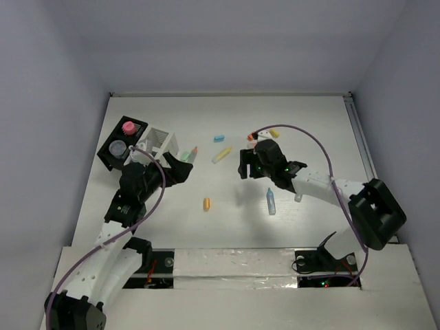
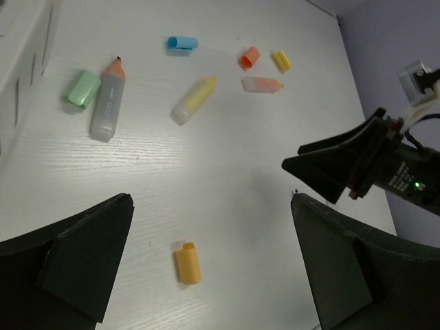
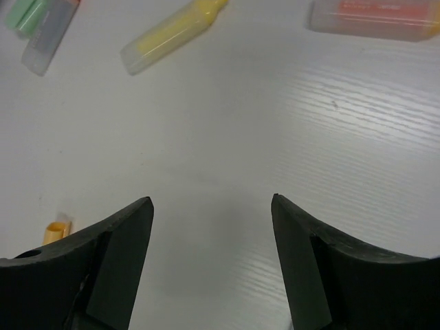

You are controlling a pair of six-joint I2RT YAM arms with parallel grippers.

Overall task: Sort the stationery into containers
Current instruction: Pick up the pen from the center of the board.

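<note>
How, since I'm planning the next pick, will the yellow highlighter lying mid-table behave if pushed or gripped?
The yellow highlighter looks like hard plastic, so it is probably stiff and light. Its rounded body lies on its side on the smooth table, so a sideways push may roll it. The glossy, tapered shell could slip if gripped near the tip.

A white, faintly wood-grained desk (image 1: 234,227) lay enclosed by plain pale grey walls (image 1: 227,48), a thin metal rail (image 1: 359,130) lining its right edge.
</note>
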